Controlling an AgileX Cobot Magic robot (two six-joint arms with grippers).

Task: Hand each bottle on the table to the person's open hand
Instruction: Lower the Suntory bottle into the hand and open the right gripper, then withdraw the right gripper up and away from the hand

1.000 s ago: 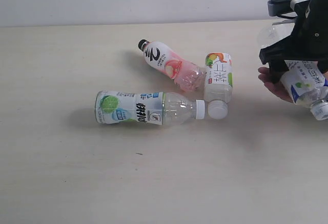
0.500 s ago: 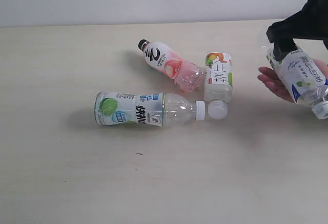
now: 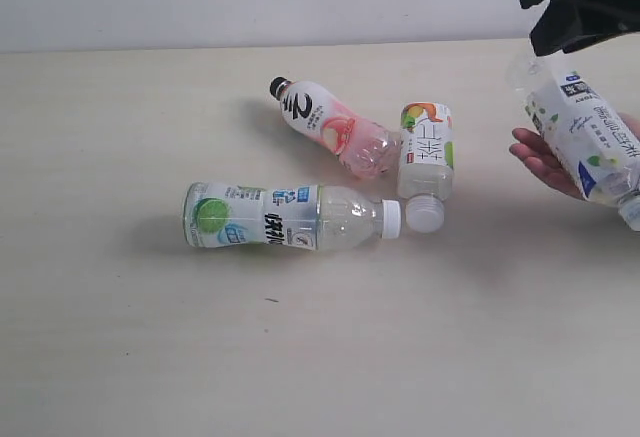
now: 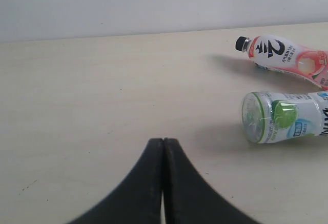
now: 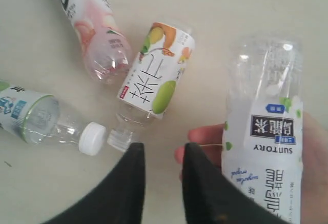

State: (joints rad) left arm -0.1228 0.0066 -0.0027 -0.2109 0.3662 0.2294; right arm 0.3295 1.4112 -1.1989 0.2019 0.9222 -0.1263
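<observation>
showing the right gripper, fingers slightly apart and empty, near the leafy bottle that lies in the person's hand. you find the orange-green bottle nearest it, flat on the table, neck end toward those fingers. the left gripper, fingers pressed together, faces the base of the lime-green bottle.

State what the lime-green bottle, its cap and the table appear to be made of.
The lime-green bottle looks like thin clear plastic, glossy: the table shows through its bare neck end. A printed film label wraps the rest. Its cap looks like opaque white plastic. The table is matte, pale beige with wood grain; it could be laminate or real wood.
</observation>
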